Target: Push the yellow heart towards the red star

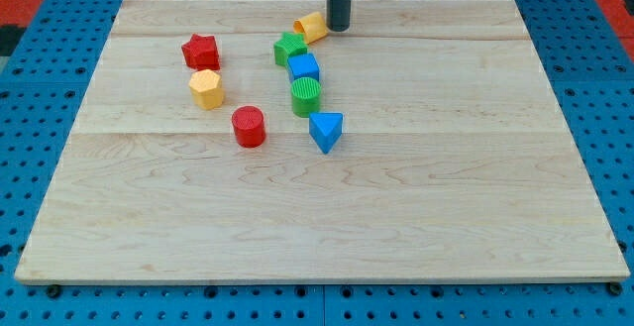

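The yellow heart (311, 27) lies near the view's top, just right of centre-left, touching the green star (289, 48) below-left of it. The red star (200, 52) sits further to the view's left, with bare board between them. My tip (339, 28) is the dark rod's lower end, standing right beside the yellow heart on its right side, touching or nearly touching it.
A yellow hexagon (206, 88) sits below the red star. A red cylinder (249, 126), a blue cube (304, 67), a green cylinder (307, 95) and a blue triangle (326, 131) form a cluster below the green star. The wooden board (396, 217) lies on a blue pegboard.
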{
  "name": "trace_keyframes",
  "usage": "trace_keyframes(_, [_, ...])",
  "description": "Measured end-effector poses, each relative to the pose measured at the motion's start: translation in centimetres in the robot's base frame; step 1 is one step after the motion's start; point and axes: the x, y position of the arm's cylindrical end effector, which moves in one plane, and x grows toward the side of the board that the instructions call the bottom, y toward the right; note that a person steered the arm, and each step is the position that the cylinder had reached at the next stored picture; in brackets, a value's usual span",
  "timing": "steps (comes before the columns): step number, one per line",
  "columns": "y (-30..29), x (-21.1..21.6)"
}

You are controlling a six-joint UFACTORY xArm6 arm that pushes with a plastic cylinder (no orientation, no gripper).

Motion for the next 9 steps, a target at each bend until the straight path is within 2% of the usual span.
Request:
trace_keyframes(2, [-5.2, -0.9])
trace_keyframes(3, [-3.8, -0.6])
trace_keyframes(4, [-0.5, 1.5])
trace_keyframes(6, [-8.8, 0.6])
trace_keyframes(7, [-10.9, 1.0])
trace_keyframes(9, [-10.9, 1.6])
